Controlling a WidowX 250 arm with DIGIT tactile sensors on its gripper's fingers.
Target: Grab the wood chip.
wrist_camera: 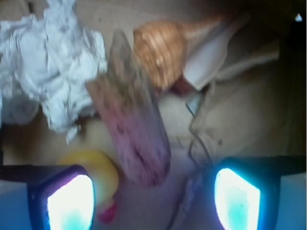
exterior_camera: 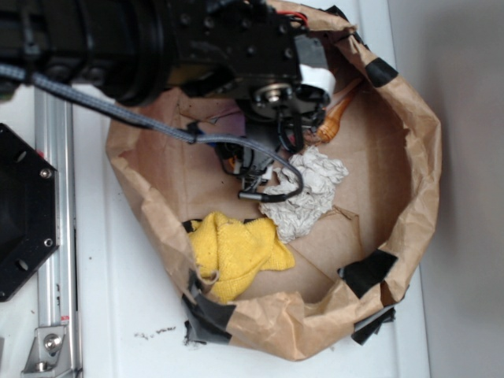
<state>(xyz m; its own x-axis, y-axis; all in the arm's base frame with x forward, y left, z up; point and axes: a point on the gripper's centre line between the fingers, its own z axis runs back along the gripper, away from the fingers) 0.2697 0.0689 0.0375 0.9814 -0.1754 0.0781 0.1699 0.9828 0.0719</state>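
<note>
In the wrist view the wood chip (wrist_camera: 134, 124) is a rough, dark, elongated chunk lying on the brown paper floor, its near end reaching into the gap between my fingers. My gripper (wrist_camera: 153, 201) is open, with one glowing pad (wrist_camera: 71, 203) at the lower left and the other at the lower right, and nothing is held. A yellow rubber duck (wrist_camera: 98, 175) sits just left of the chip, against the left finger. In the exterior view the gripper (exterior_camera: 250, 175) points down into the paper bag and the arm hides the chip.
An orange-brown seashell with a pale lip lies just beyond the chip. Crumpled white paper (exterior_camera: 307, 193) sits right of the gripper and a yellow cloth (exterior_camera: 236, 248) lies in front. The brown bag's rolled wall (exterior_camera: 417, 157) rings everything.
</note>
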